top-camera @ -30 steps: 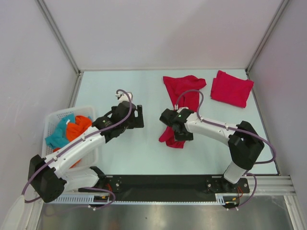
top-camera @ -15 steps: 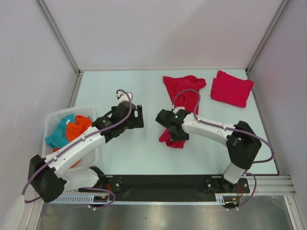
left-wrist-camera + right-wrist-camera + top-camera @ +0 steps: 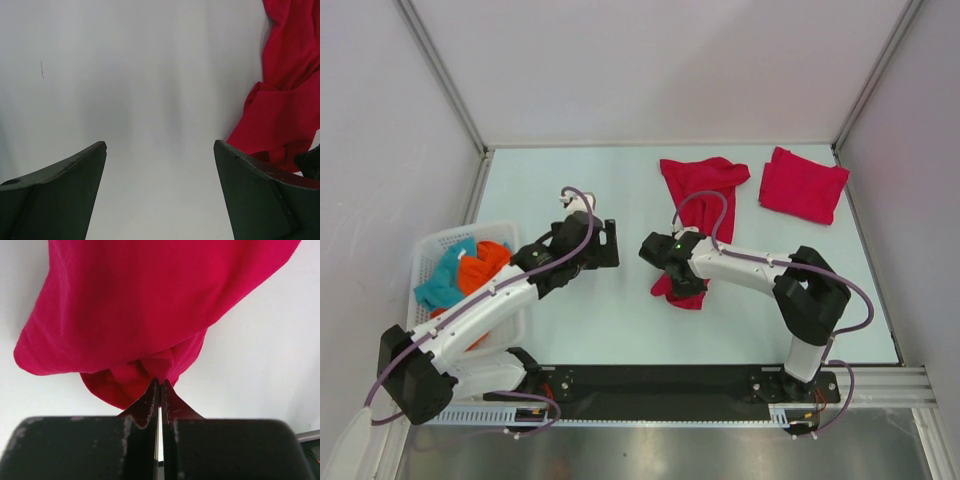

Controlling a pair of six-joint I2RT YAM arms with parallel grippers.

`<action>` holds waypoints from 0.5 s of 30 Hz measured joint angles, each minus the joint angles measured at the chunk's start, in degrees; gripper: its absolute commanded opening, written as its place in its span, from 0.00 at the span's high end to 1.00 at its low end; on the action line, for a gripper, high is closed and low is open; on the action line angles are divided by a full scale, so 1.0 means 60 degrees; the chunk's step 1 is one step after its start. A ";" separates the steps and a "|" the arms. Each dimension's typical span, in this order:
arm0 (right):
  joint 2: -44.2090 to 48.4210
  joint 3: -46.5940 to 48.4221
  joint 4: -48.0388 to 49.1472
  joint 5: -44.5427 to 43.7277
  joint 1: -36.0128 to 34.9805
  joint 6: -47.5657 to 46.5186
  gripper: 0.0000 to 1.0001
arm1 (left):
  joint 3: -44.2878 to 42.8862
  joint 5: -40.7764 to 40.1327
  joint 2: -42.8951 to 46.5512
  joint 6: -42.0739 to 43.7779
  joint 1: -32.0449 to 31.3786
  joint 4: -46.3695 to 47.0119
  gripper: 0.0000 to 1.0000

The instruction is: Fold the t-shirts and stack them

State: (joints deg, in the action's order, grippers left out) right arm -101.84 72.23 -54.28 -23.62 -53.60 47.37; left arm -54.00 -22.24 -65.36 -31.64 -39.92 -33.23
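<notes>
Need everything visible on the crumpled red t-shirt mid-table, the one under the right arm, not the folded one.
The crumpled red t-shirt is plain crimson soft cloth with no print showing. It lies unfolded on the table as a long wrinkled strip, wider at the far end and bunched into a wad at the near end. The right gripper is shut on a pucker of that near wad. The shirt lies apart from the folded red shirt at the far right.

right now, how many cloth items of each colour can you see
red shirt: 2
teal cloth: 1
orange cloth: 1
total: 4
</notes>
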 measured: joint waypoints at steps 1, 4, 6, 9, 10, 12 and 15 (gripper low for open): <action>0.0000 0.0000 -0.0004 -0.0018 -0.0015 0.0004 1.00 | 0.0000 0.0000 0.0007 0.0000 0.0000 -0.0004 0.06; 0.0011 0.0011 -0.0098 -0.0186 -0.0182 0.0051 1.00 | 0.0000 0.0004 0.0022 0.0000 0.0000 0.0004 0.06; 0.0055 0.0098 -0.0430 -0.0357 -0.0412 0.0215 1.00 | 0.0007 0.0011 0.0022 0.0000 0.0000 0.0011 0.06; 0.0262 0.0419 -0.1173 -0.0627 -0.0965 0.0703 1.00 | 0.0109 0.0036 0.0036 0.0000 0.0000 0.0058 0.06; 0.0372 0.0590 -0.1541 -0.0765 -0.1249 0.0962 1.00 | 0.0171 0.0055 0.0055 0.0000 0.0000 0.0080 0.06; 0.0681 0.0984 -0.2248 -0.0958 -0.1931 0.1570 1.00 | 0.0321 0.0087 0.0142 0.0000 0.0000 0.0131 0.06; 0.1115 0.1534 -0.2889 -0.1118 -0.2947 0.2575 1.00 | 0.0521 0.0124 0.0313 0.0000 0.0000 0.0160 0.06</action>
State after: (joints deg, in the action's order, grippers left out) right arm -95.15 81.43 -71.61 -30.33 -71.29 62.83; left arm -50.87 -21.50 -63.48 -31.64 -39.92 -32.27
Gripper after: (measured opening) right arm 0.011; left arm 0.943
